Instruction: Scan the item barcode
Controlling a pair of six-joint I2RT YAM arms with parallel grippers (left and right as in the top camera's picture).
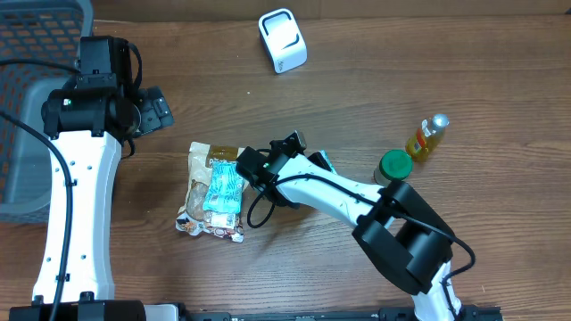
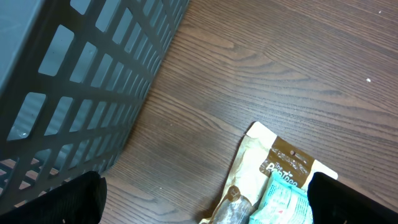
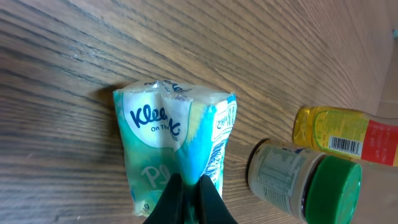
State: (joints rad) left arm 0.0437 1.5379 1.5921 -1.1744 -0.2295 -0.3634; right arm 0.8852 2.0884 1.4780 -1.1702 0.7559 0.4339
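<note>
A teal and white Kleenex tissue pack (image 3: pixel 168 124) is pinched by its lower edge between the thin black fingers of my right gripper (image 3: pixel 189 185), which is shut on it. From overhead only a teal sliver of that pack (image 1: pixel 325 161) shows beside the right gripper (image 1: pixel 306 153) at mid-table. A white barcode scanner (image 1: pixel 283 40) stands at the far edge. My left gripper (image 1: pixel 157 111) hovers open near the basket, nothing between its wide black fingers (image 2: pixel 53 202). A barcode on the tissue pack's right side faces my right wrist camera.
A grey mesh basket (image 1: pixel 36 98) fills the far left. A beige snack bag (image 1: pixel 201 192) with a teal packet (image 1: pixel 222 187) on it lies left of centre. A green-lidded jar (image 1: pixel 395 166) and a yellow bottle (image 1: pixel 427 137) stand on the right, close to the held pack.
</note>
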